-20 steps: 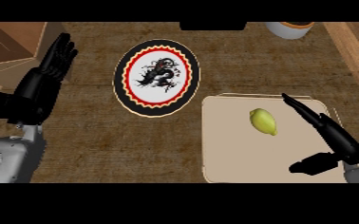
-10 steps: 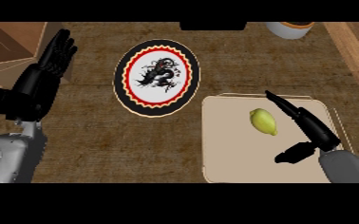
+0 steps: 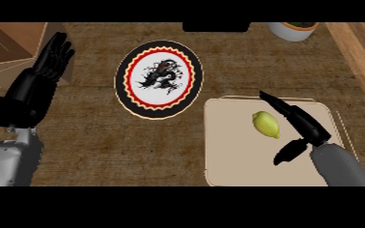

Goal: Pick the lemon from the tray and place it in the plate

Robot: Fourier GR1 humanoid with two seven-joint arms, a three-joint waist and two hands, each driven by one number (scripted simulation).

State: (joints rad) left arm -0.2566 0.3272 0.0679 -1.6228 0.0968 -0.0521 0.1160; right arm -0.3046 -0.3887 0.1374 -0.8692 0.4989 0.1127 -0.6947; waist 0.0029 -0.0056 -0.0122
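Note:
A yellow lemon (image 3: 266, 124) lies on the beige tray (image 3: 235, 159) at the lower right. My right hand (image 3: 302, 126) hovers over the tray just right of the lemon, open, its fingers stretched up and left past the fruit and its thumb hanging down below. Nothing is in its grasp. The round plate (image 3: 159, 78), black-rimmed with a red and yellow ring and a dark dragon figure on white, sits left of the tray's upper corner. At the left edge my left hand (image 3: 44, 71) rests open, fingers up.
A white bowl (image 3: 293, 30) with dark contents stands at the back right. A wooden strip runs along the right edge, and a wooden box corner (image 3: 18, 43) shows at the upper left. A dark block (image 3: 216, 26) sits at the back centre.
My right hand has slid left across the tray, from its right rim to right beside the lemon. The lemon, plate and left hand have stayed put.

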